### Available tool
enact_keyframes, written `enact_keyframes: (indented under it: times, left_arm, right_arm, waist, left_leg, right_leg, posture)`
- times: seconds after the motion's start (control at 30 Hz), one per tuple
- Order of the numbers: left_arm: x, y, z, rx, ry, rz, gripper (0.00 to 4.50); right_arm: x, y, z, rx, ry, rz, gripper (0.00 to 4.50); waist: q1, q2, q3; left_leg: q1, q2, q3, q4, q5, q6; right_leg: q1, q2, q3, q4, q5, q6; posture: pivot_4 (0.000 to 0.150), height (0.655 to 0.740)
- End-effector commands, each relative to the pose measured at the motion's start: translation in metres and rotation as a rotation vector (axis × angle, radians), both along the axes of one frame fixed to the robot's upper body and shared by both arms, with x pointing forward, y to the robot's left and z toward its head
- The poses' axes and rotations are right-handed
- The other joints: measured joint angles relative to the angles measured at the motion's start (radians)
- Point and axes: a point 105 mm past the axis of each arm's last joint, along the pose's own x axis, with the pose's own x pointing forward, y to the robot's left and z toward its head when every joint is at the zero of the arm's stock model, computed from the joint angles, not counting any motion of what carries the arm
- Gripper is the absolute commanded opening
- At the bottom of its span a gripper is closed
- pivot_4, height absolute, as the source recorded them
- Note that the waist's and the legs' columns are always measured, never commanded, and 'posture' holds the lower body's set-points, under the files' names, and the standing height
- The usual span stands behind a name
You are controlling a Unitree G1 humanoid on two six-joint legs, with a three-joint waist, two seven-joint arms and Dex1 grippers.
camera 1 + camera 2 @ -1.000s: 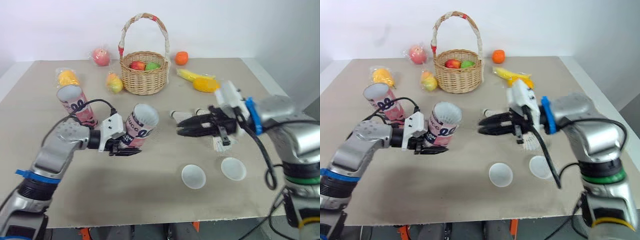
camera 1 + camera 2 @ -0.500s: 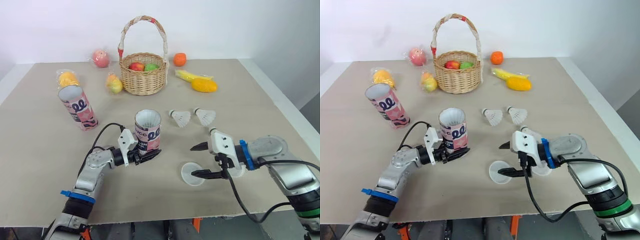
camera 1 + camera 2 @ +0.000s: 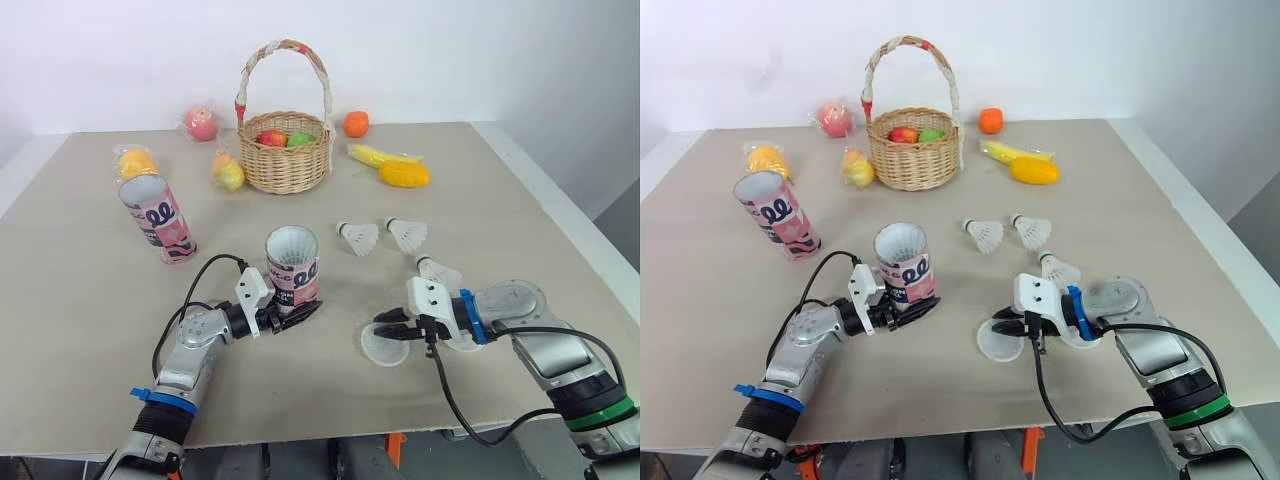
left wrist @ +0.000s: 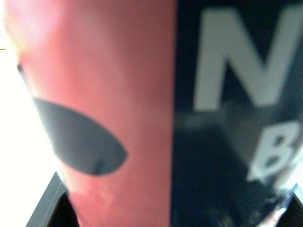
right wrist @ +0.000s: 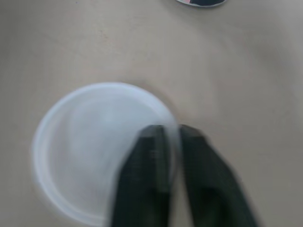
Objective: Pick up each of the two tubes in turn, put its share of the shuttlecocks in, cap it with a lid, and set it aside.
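A pink and black tube [image 3: 291, 268] stands upright on the table with white feathers showing in its mouth; my left gripper [image 3: 292, 311] is shut on its lower part, and its printed wall [image 4: 142, 94] sits right against the left wrist camera. A second pink tube [image 3: 160, 218] stands tilted at the left. My right gripper [image 3: 386, 331] is low on the table, its fingers pinched on the rim of a clear round lid [image 5: 85, 156]. Another lid [image 3: 464, 344] peeks from under my right wrist. Three shuttlecocks [image 3: 360, 237], [image 3: 407, 233], [image 3: 438, 272] lie to the right of the held tube.
A wicker basket [image 3: 287, 160] of fruit stands at the back centre. Around it lie a peach [image 3: 201, 122], an orange [image 3: 355, 123], a yellow fruit [image 3: 228, 172] and a mango with a banana [image 3: 400, 170]. The table's right edge is close to my right arm.
My right gripper went from open above the table down to the nearer lid and closed on its rim. A third shuttlecock came into sight beside my right wrist. The left gripper keeps the tube.
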Motion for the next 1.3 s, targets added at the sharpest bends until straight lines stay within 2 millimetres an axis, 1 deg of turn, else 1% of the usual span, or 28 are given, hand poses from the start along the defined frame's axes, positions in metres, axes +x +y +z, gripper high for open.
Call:
enact_keyframes:
  times: [0.03, 0.13, 0.2, 0.23, 0.27, 0.33, 0.37, 0.43, 0.47, 0.53, 0.57, 0.6, 0.67, 0.83, 0.93, 1.17, 1.3]
  left_arm:
    - [-0.006, 0.005, -0.028, 0.021, 0.113, 0.025, 2.90]
    - [-0.006, 0.004, -0.029, 0.023, 0.116, 0.026, 2.90]
    - [-0.007, 0.005, -0.030, 0.025, 0.118, 0.025, 2.90]
    - [-0.008, 0.005, -0.030, 0.029, 0.120, 0.024, 2.90]
    - [-0.008, 0.005, -0.031, 0.034, 0.118, 0.023, 2.90]
    - [-0.008, 0.005, -0.031, 0.037, 0.117, 0.022, 2.90]
    - [-0.008, 0.005, -0.031, 0.036, 0.116, 0.023, 2.90]
    - [-0.008, 0.005, -0.030, 0.035, 0.115, 0.024, 2.90]
    - [-0.008, 0.005, -0.030, 0.036, 0.109, 0.025, 2.90]
    - [-0.008, 0.004, -0.029, 0.037, 0.101, 0.026, 2.90]
    - [-0.008, 0.003, -0.028, 0.037, 0.098, 0.026, 2.90]
    - [-0.009, 0.003, -0.028, 0.037, 0.097, 0.024, 2.90]
    - [-0.010, 0.002, -0.028, 0.046, 0.091, 0.023, 2.90]
    - [-0.010, 0.002, -0.027, 0.054, 0.082, 0.026, 2.90]
    - [-0.010, 0.003, -0.027, 0.063, 0.076, 0.027, 2.90]
    - [-0.010, 0.004, -0.027, 0.085, 0.065, 0.022, 2.90]
    - [-0.011, 0.004, -0.027, 0.087, 0.064, 0.021, 2.90]
  right_arm:
    - [-0.006, 0.003, 0.006, 0.013, 0.008, 0.032, 0.03]
    - [-0.002, 0.010, 0.026, 0.071, 0.010, 0.024, 0.03]
    - [0.005, 0.027, 0.062, 0.159, -0.036, 0.045, 0.03]
    - [0.009, 0.038, 0.089, 0.214, -0.081, 0.068, 0.03]
    - [0.013, 0.047, 0.111, 0.244, -0.132, 0.087, 0.03]
    - [0.019, 0.058, 0.136, 0.249, -0.211, 0.104, 0.03]
    - [0.022, 0.062, 0.145, 0.246, -0.247, 0.108, 0.03]
    - [0.025, 0.065, 0.154, 0.246, -0.279, 0.111, 0.03]
    - [0.027, 0.073, 0.168, 0.277, -0.304, 0.125, 0.03]
    - [0.029, 0.084, 0.186, 0.313, -0.339, 0.147, 0.03]
    - [0.031, 0.093, 0.196, 0.327, -0.375, 0.158, 0.03]
    - [0.034, 0.101, 0.199, 0.322, -0.400, 0.163, 0.03]
    - [0.036, 0.112, 0.197, 0.302, -0.420, 0.187, 0.03]
    - [0.036, 0.125, 0.195, 0.299, -0.422, 0.219, 0.03]
    - [0.032, 0.132, 0.188, 0.275, -0.414, 0.254, 0.03]
    - [0.025, 0.136, 0.171, 0.221, -0.381, 0.305, 0.03]
    - [0.022, 0.136, 0.167, 0.190, -0.375, 0.322, 0.03]
  waist:
    - [0.000, 0.000, 0.000]
    - [0.000, 0.000, -0.001]
    - [-0.006, 0.001, -0.001]
    - [-0.009, 0.002, -0.001]
    - [-0.015, 0.004, 0.000]
    - [-0.014, 0.005, -0.001]
    - [-0.014, 0.003, -0.002]
    - [-0.008, -0.003, -0.007]
    - [-0.006, -0.005, -0.009]
    - [-0.006, -0.002, -0.010]
    - [-0.006, 0.001, -0.009]
    - [-0.005, 0.002, -0.010]
    - [-0.005, 0.002, -0.010]
    - [0.000, 0.000, -0.011]
    - [0.000, 0.000, -0.011]
    - [0.000, 0.000, -0.011]
    - [0.000, 0.000, -0.011]
  left_leg:
    - [0.000, 0.000, 0.000, 0.000, 0.000, 0.000]
    - [0.000, 0.000, 0.000, 0.000, 0.000, 0.000]
    - [0.000, 0.000, 0.000, 0.000, 0.000, 0.000]
    - [0.000, 0.000, 0.001, 0.000, 0.000, 0.000]
    - [0.001, 0.000, 0.001, 0.000, 0.000, 0.000]
    - [0.001, -0.002, -0.002, 0.000, 0.000, 0.000]
    - [0.001, -0.002, -0.003, 0.000, 0.000, 0.000]
    - [0.001, -0.001, -0.005, -0.002, 0.000, 0.000]
    - [0.001, -0.001, -0.006, -0.004, -0.001, -0.001]
    - [0.000, -0.001, -0.004, -0.006, -0.001, -0.001]
    - [0.000, -0.002, -0.003, -0.008, -0.001, -0.001]
    - [-0.002, -0.002, -0.002, -0.008, -0.001, -0.001]
    - [-0.004, -0.002, -0.001, -0.009, -0.001, -0.001]
    - [-0.004, -0.002, -0.001, -0.010, -0.001, -0.001]
    - [-0.005, -0.002, 0.000, -0.010, -0.001, -0.001]
    - [-0.005, -0.001, -0.001, -0.011, -0.001, -0.001]
    - [-0.005, -0.001, -0.001, -0.011, -0.001, -0.001]
  right_leg:
    - [0.000, 0.000, 0.000, 0.000, 0.000, 0.000]
    - [0.000, 0.000, 0.000, 0.000, 0.000, 0.000]
    - [0.000, 0.000, 0.001, 0.000, 0.000, 0.000]
    - [0.000, 0.000, 0.002, 0.000, 0.001, 0.001]
    - [-0.001, 0.001, 0.003, 0.000, 0.001, 0.001]
    - [-0.001, 0.001, 0.004, 0.000, 0.004, 0.001]
    - [-0.001, 0.002, 0.004, 0.000, 0.003, 0.001]
    - [0.000, 0.002, 0.001, -0.002, 0.001, -0.001]
    - [0.000, 0.002, 0.001, -0.003, 0.000, -0.002]
    - [-0.002, 0.002, 0.003, -0.004, -0.001, -0.001]
    - [-0.003, 0.001, 0.004, -0.004, 0.001, 0.003]
    - [-0.005, 0.001, 0.006, -0.003, 0.002, 0.004]
    - [-0.008, 0.002, 0.007, -0.003, 0.002, 0.004]
    - [-0.008, 0.001, 0.005, -0.003, 0.001, 0.003]
    - [-0.009, 0.001, 0.006, -0.003, 0.001, 0.004]
    - [-0.009, 0.002, 0.005, -0.003, 0.001, 0.003]
    - [-0.009, 0.002, 0.005, -0.003, 0.001, 0.002]
  posture:
    - [0.150, 0.7400]
    - [0.150, 0.7400]
    - [0.150, 0.7400]
    - [0.150, 0.7400]
    - [0.150, 0.7400]
    - [0.150, 0.7400]
    - [0.150, 0.7400]
    - [0.150, 0.7400]
    - [0.150, 0.7400]
    - [0.150, 0.7400]
    - [0.150, 0.7400]
    - [0.150, 0.7400]
    - [0.150, 0.7400]
    - [0.150, 0.7400]
    - [0.150, 0.7400]
    - [0.150, 0.7400]
    - [0.150, 0.7400]
